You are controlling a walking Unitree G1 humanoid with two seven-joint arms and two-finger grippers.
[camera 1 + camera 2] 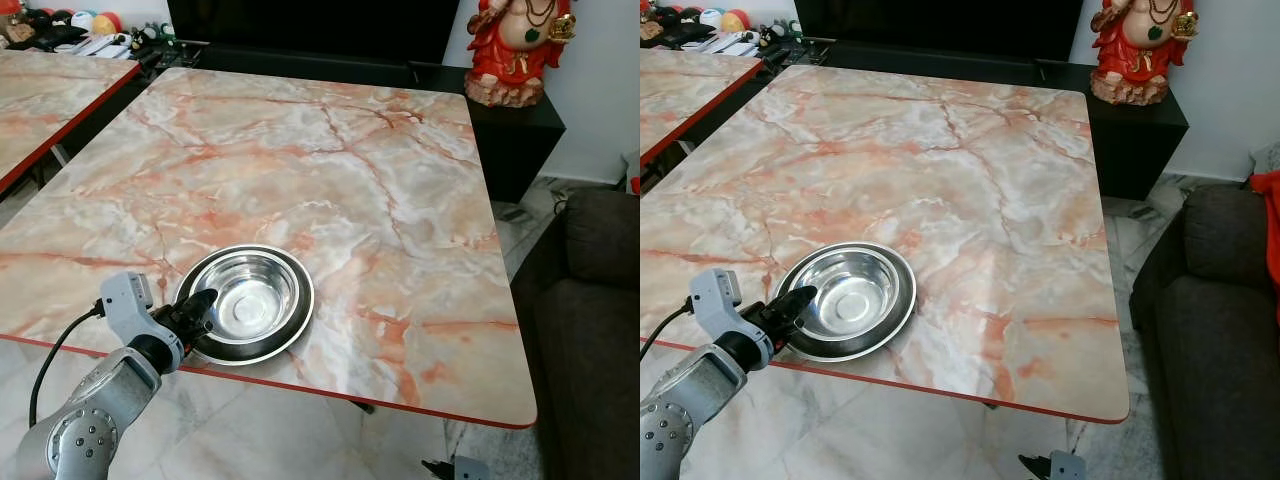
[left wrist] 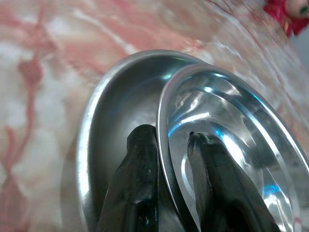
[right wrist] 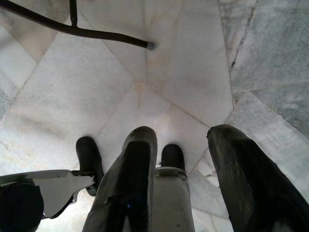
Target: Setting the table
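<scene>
A shiny steel bowl (image 1: 252,297) sits inside a wider steel plate (image 1: 296,330) on the marble table (image 1: 330,170), near its front left edge. My left gripper (image 1: 200,306) reaches in from the front left and is open astride the bowl's near rim. In the left wrist view one black finger (image 2: 137,174) lies outside the bowl (image 2: 236,125), over the plate (image 2: 116,101), and the other finger (image 2: 217,179) is inside the bowl. My right gripper (image 3: 181,133) hangs open over the tiled floor, holding nothing.
A second marble table (image 1: 40,100) stands to the left with a narrow gap between. A red statue (image 1: 515,50) sits on a black cabinet (image 1: 520,140) at the back right. A dark sofa (image 1: 590,300) stands close on the right. A black table leg (image 3: 72,29) crosses the floor.
</scene>
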